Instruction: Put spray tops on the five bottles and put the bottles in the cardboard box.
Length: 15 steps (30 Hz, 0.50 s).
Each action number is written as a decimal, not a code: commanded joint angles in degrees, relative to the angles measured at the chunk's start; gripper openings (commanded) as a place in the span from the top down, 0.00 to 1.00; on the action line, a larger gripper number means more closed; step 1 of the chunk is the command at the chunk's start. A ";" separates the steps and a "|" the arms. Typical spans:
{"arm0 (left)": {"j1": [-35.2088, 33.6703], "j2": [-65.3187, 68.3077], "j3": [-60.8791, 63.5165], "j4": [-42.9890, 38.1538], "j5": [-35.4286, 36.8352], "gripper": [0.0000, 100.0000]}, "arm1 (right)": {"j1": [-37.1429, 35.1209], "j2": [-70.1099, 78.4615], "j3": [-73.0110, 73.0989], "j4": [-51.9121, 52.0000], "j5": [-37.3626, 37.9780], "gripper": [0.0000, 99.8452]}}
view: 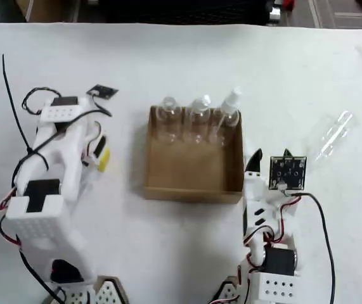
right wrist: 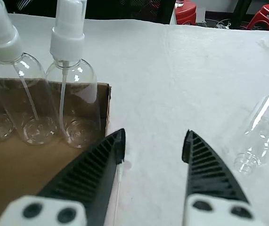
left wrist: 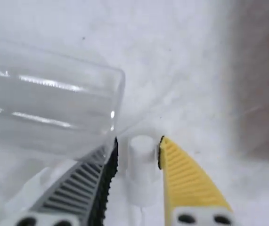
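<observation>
The cardboard box [view: 193, 190] sits mid-table, and three clear bottles [view: 198, 119] with white spray tops stand along its far wall. My left gripper [left wrist: 139, 143] is down on the table left of the box, shut on a white spray top [left wrist: 141, 165] held between its grey and yellow fingers. A bare clear bottle [left wrist: 49, 108] lies right beside it. My right gripper [right wrist: 153, 141] stands open with nothing in it, just off the box's right wall [right wrist: 107, 101]. Another bottle [view: 334, 134] [right wrist: 261, 129] without a top lies on the table farther right.
The white cloth covers the table. Cables trail around the left arm [view: 47, 171]. A small black part [view: 103, 92] is mounted on that arm. The front half of the box floor [view: 190, 168] is bare.
</observation>
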 commanded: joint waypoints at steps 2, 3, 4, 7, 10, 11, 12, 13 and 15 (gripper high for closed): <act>1.54 -0.66 -2.81 0.79 0.44 0.86 | -0.40 -0.40 0.44 -1.19 0.79 0.82; 2.15 -0.84 -2.81 1.67 0.44 0.86 | -0.40 -0.40 0.44 -1.19 0.79 0.82; 2.86 -0.92 -2.81 2.55 0.44 0.86 | -0.40 -0.40 0.44 -1.19 0.79 0.82; 4.97 -0.92 -2.90 3.34 0.53 0.86 | -0.40 -0.40 0.44 -1.19 0.79 0.82; 5.76 -0.66 -2.90 3.34 2.73 0.86 | -0.31 -0.40 0.44 -1.19 0.79 0.82; 5.76 -0.66 -2.90 3.34 3.43 0.86 | -0.22 -0.40 0.44 -1.19 0.79 0.82; 5.76 -0.48 -2.90 3.34 3.78 0.86 | -0.22 -0.40 0.44 -1.19 0.79 0.82; 5.67 -0.40 -2.90 3.34 3.60 0.86 | -0.22 -0.40 0.44 -1.19 0.79 0.82; 5.41 -0.40 -2.90 3.34 3.34 0.86 | -0.22 -0.40 0.44 -1.19 0.79 0.82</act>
